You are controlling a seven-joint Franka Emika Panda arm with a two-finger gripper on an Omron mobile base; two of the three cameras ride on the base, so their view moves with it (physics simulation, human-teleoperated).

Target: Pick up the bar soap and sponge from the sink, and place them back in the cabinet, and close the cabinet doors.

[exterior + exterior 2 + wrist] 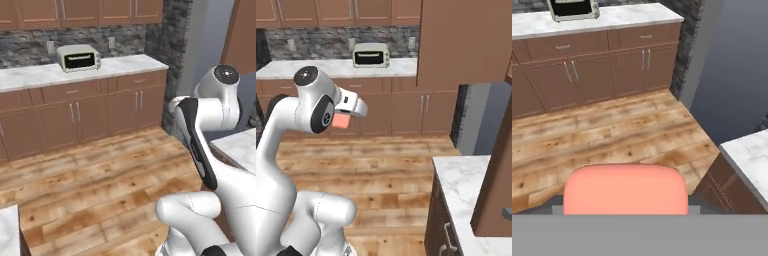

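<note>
My gripper (pixel 347 114) is raised in front of the arm and shut on the bar soap (pixel 341 121), a salmon-pink block with rounded edges. In the hand view the bar soap (pixel 626 190) spreads across the bottom and hides my fingertips. At the right edge of the right base view, a brown panel (pixel 495 175) with a bit of silver handle hangs above the counter; it looks like one open cabinet door. The sink and the sponge are out of view.
A white toaster oven (pixel 78 57) sits on the far marble counter above low brown cabinets (pixel 75 117). A marble counter corner (pixel 466 185) juts in at the near right. Open wooden floor (pixel 100 175) lies between them. A dark grey recess (pixel 481 117) stands beyond the corner.
</note>
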